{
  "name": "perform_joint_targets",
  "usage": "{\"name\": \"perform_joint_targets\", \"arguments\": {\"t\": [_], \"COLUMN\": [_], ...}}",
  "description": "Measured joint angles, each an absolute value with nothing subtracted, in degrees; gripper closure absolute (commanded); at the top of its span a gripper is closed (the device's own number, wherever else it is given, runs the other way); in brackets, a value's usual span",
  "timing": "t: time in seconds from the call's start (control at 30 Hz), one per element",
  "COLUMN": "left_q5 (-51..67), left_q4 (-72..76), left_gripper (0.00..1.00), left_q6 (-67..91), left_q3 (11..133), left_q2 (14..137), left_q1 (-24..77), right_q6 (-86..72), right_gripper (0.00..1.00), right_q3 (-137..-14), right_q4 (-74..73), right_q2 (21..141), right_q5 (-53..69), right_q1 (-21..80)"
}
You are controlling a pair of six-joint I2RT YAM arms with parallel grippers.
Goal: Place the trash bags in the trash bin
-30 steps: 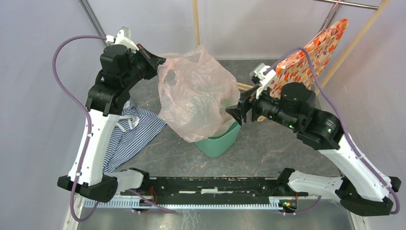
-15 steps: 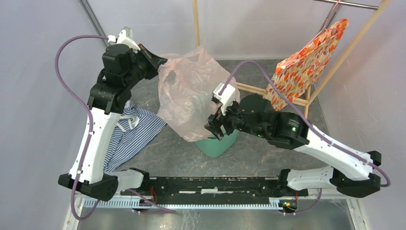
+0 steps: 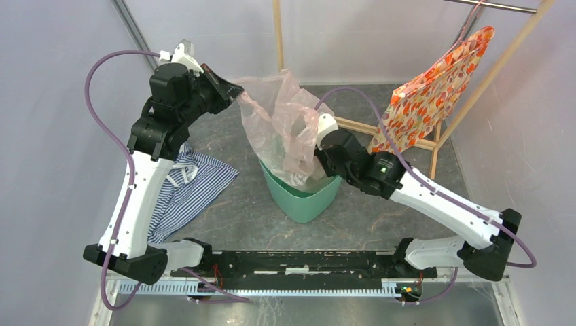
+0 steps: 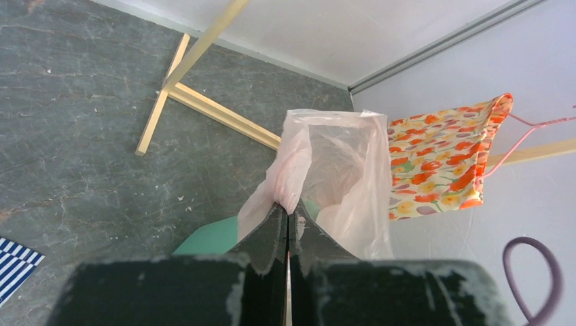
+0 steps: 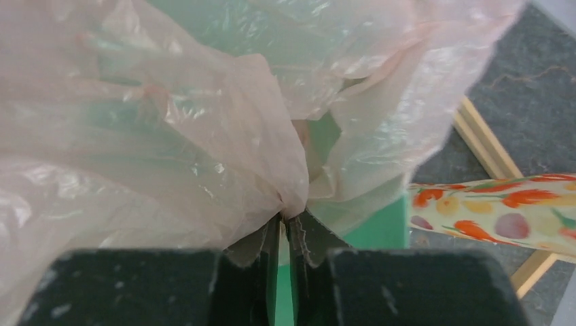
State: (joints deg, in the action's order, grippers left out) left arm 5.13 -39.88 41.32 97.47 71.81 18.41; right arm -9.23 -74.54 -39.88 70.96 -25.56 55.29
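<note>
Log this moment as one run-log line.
left gripper: shut on thin pale-pink plastic bag | right gripper: shut on bag | bag bottom inside mint-green plastic bin

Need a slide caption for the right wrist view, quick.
Right gripper pinches the pink trash bag at the mint-green trash bin; floral bag at right.

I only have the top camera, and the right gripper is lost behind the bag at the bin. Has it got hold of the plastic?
Observer: Yes. The right wrist view shows the right gripper shut on a gathered fold of the pink trash bag.
Operator: And the left one, is it really clamped?
Observer: The left wrist view shows the left gripper pinched shut on the bag's upper edge, jaws together.
Operator: What lies beyond the right gripper?
Observer: The mint green of the trash bin shows just past its fingertips, beside and through the plastic.
</note>
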Motion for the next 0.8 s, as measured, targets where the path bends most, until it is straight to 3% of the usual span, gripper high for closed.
{"name": "perform_joint_targets", "arguments": {"t": [0.17,0.3,0.7,0.8], "left_q5": [5.7,6.2,6.2,6.2], "left_q4": [-39.5,-39.5,-39.0,-39.0], "left_gripper": [0.98,0.98,0.98,0.98], "left_q6": [41.3,41.3,41.3,41.3], "left_q3": [95.1,94.4,94.4,94.4], "left_q2": [71.8,71.8,71.4,71.3], "left_q1": [19.2,19.4,19.4,19.4], "right_q6": [-10.1,-10.9,-11.4,-11.3], "right_gripper": [0.66,0.44,0.38,0.31], "right_q3": [-72.0,-72.1,-83.0,-84.4], "right_q4": [-39.1,-38.6,-43.0,-44.2], "right_q2": [72.8,70.9,64.3,66.2], "right_q5": [-22.0,-19.2,-22.6,-24.5], "right_q1": [55.4,55.4,54.9,53.4]}}
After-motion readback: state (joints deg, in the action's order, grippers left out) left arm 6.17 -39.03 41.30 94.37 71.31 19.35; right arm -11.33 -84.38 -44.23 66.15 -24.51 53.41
